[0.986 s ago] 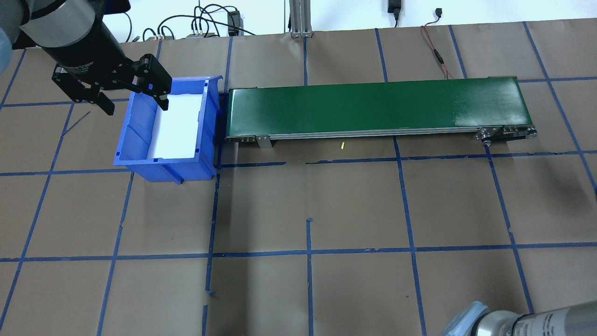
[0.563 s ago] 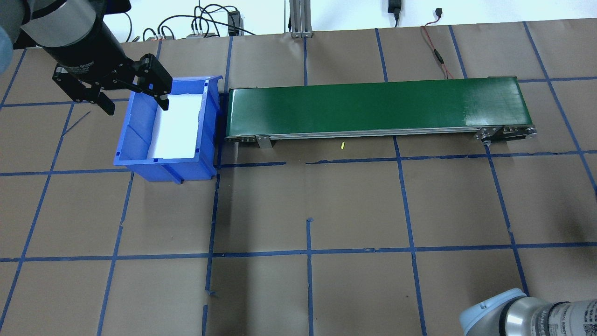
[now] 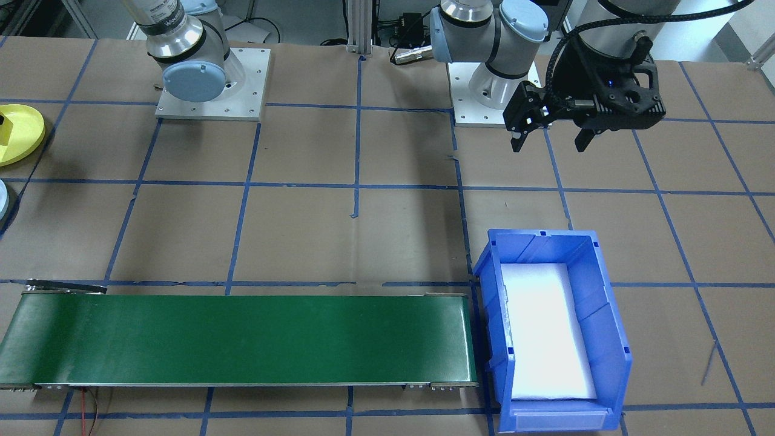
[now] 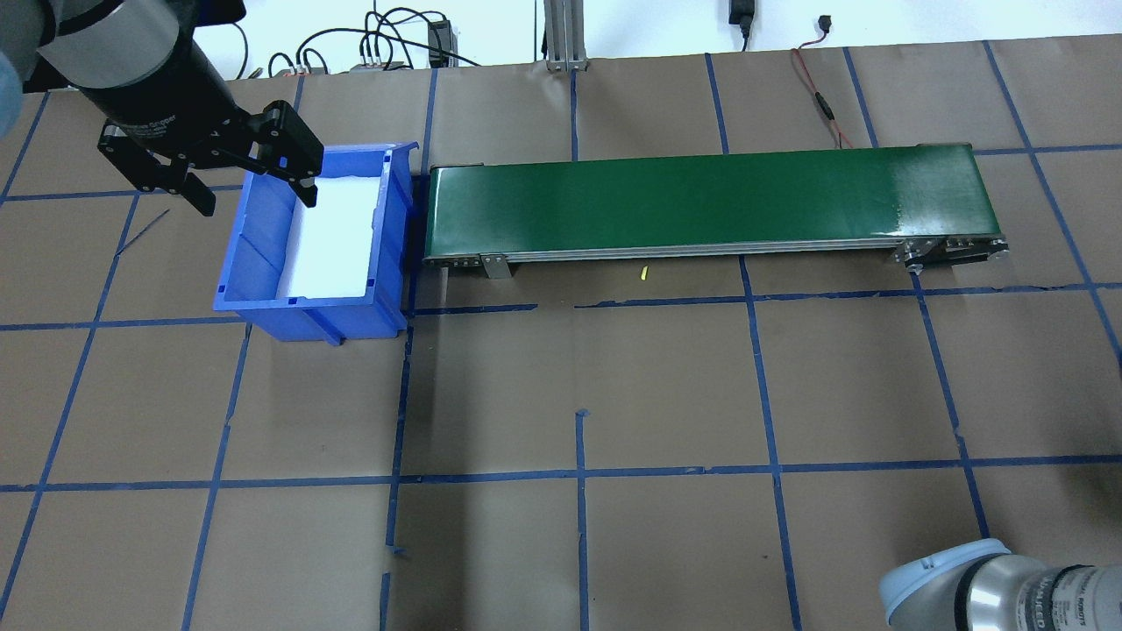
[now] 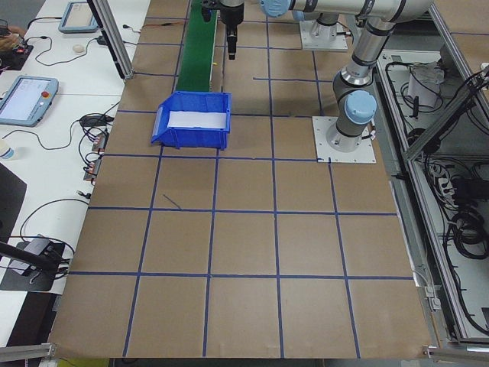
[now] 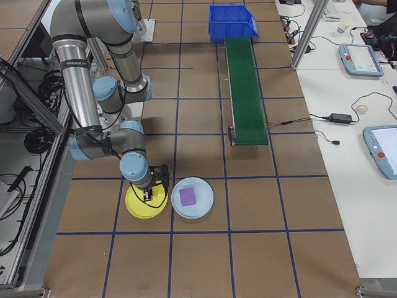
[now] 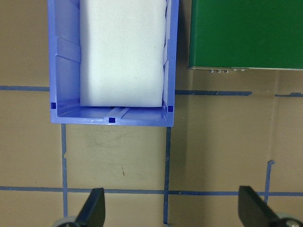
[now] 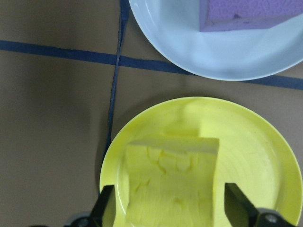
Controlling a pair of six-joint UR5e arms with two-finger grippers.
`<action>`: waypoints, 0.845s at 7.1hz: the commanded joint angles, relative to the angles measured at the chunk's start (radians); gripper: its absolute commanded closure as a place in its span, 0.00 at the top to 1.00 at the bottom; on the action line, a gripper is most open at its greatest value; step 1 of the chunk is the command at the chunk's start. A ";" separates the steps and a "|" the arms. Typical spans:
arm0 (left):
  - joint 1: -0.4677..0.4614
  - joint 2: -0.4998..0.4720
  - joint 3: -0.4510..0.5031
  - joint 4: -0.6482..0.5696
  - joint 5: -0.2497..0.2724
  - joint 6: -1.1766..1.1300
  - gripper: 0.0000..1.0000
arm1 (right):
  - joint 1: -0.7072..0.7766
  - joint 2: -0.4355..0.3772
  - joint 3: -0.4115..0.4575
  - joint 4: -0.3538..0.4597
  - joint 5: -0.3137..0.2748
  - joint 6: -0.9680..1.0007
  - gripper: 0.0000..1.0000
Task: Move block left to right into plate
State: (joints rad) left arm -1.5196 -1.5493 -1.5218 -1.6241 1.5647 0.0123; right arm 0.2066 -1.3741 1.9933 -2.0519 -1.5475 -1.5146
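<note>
Brown paper gridded with blue tape covers the counter point(image 4: 666, 386), and I see the green conveyor point(image 4: 701, 202) running beside the blue bin point(image 4: 263, 289). My left claw point(image 3: 551, 130) hangs wide and empty near the bin. Far off, my right claw point(image 8: 177, 208) is spread wide directly over the yellow block point(image 8: 173, 179), which sits in the yellow plate point(image 8: 255, 151); the pale plate point(image 8: 189, 47) with its purple block point(image 8: 241, 16) lies just beside it, so I judge the right arm far nearer.

The right arm's elbow joint point(image 4: 929, 589) sits further into the overhead view's bottom right corner than a second ago. On the conveyor belt point(image 4: 701, 197), the pale patch lies nearer the right end.
</note>
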 commanded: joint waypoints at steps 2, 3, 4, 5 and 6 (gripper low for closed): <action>-0.001 0.000 0.000 0.000 0.002 0.000 1.00 | 0.075 -0.028 -0.010 0.018 -0.079 0.171 1.00; -0.002 0.000 -0.001 0.000 0.002 0.000 1.00 | 0.244 -0.061 -0.040 0.018 -0.107 0.235 1.00; -0.002 0.000 -0.003 -0.002 0.003 0.000 1.00 | 0.413 -0.089 -0.080 0.079 -0.100 0.311 1.00; -0.004 0.000 -0.003 -0.002 0.002 -0.003 1.00 | 0.570 -0.103 -0.102 0.132 -0.088 0.503 1.00; -0.002 0.000 -0.003 -0.003 0.006 -0.002 1.00 | 0.735 -0.111 -0.111 0.141 -0.077 0.669 1.00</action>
State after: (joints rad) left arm -1.5223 -1.5495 -1.5245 -1.6262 1.5677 0.0107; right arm 0.7402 -1.4701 1.9018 -1.9415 -1.6359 -1.0456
